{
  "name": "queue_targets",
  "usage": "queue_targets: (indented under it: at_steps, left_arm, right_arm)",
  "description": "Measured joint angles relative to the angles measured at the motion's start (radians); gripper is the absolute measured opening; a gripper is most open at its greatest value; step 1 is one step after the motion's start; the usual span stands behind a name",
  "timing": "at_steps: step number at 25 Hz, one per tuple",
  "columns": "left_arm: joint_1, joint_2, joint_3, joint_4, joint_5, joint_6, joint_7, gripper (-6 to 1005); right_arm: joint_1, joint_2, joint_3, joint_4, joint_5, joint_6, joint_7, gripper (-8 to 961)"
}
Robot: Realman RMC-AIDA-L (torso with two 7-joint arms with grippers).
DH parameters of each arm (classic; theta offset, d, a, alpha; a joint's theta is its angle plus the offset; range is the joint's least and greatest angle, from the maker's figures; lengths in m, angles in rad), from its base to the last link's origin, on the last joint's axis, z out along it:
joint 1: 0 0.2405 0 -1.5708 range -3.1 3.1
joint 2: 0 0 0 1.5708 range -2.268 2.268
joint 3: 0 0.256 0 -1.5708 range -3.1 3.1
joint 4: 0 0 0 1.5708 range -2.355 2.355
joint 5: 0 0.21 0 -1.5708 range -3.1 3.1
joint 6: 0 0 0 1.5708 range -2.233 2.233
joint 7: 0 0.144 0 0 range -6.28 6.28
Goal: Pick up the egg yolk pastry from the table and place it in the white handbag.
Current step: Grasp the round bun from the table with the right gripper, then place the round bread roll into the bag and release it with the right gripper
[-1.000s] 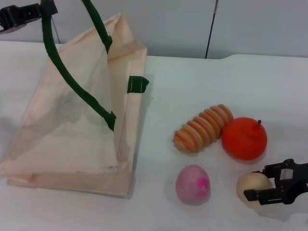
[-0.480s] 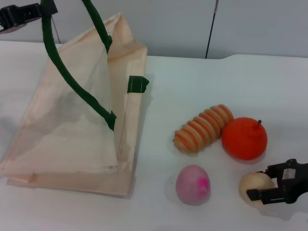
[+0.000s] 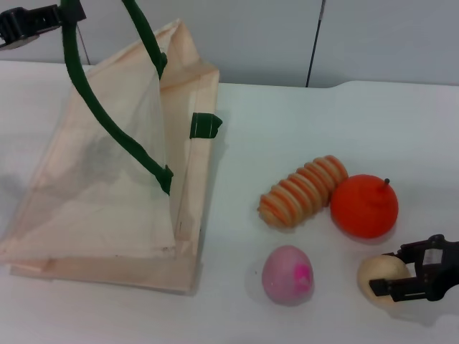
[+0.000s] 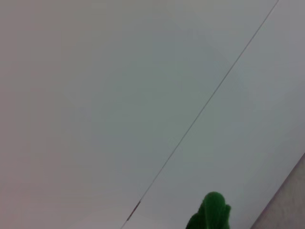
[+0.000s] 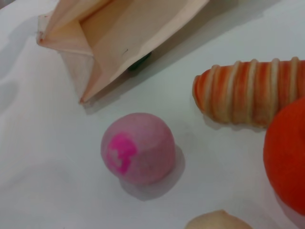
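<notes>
The egg yolk pastry [image 3: 379, 276], a pale beige ball, lies on the table at the front right, just below the orange. My right gripper [image 3: 387, 272] has one finger on each side of it and looks shut on it at table level. The right wrist view shows only the pastry's top edge [image 5: 218, 221]. The white handbag [image 3: 107, 179] stands at the left, and its mouth shows in the right wrist view [image 5: 119, 33]. My left gripper [image 3: 57, 16], at the top left, is shut on a dark green handle [image 3: 86, 93] and holds it up; a bit of that handle shows in the left wrist view [image 4: 212, 212].
A pink ball with a magenta spot [image 3: 287, 274] [image 5: 138, 148] lies left of the pastry. A striped orange-and-cream roll [image 3: 303, 190] [image 5: 248, 90] and an orange [image 3: 363, 206] [image 5: 288, 157] lie behind it. The white table [image 3: 301, 115] reaches to a grey wall.
My right gripper has shifted slightly to the right and the pastry has moved with it. The left gripper and the bag have not moved.
</notes>
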Motion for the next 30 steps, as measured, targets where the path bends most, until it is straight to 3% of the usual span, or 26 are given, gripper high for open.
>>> queue_targets:
  at_steps: [9,17,21,26,30]
  left_arm:
    - [0.000,0.000,0.000,0.002,0.000,0.000,0.000,193]
    - [-0.005,0.001,0.001,0.007,0.000,0.008,-0.008,196]
    - [-0.013,0.003,0.003,0.009,0.002,0.021,-0.017,197]
    - [-0.033,0.008,0.002,0.014,0.001,0.062,-0.026,199]
    - [-0.043,0.016,0.002,0.041,0.001,0.081,-0.032,201]
  right_arm:
    - [0.012,-0.002,-0.001,0.038,0.036,0.041,-0.011,606]
    - [0.072,-0.004,-0.001,0.204,0.110,0.202,-0.090,603]
    - [0.113,-0.004,-0.001,0.228,0.141,0.276,-0.117,601]
    - [0.187,0.000,0.002,0.179,0.161,0.289,-0.120,599]
    - [0.212,-0.003,-0.007,-0.002,0.163,0.258,-0.092,597]
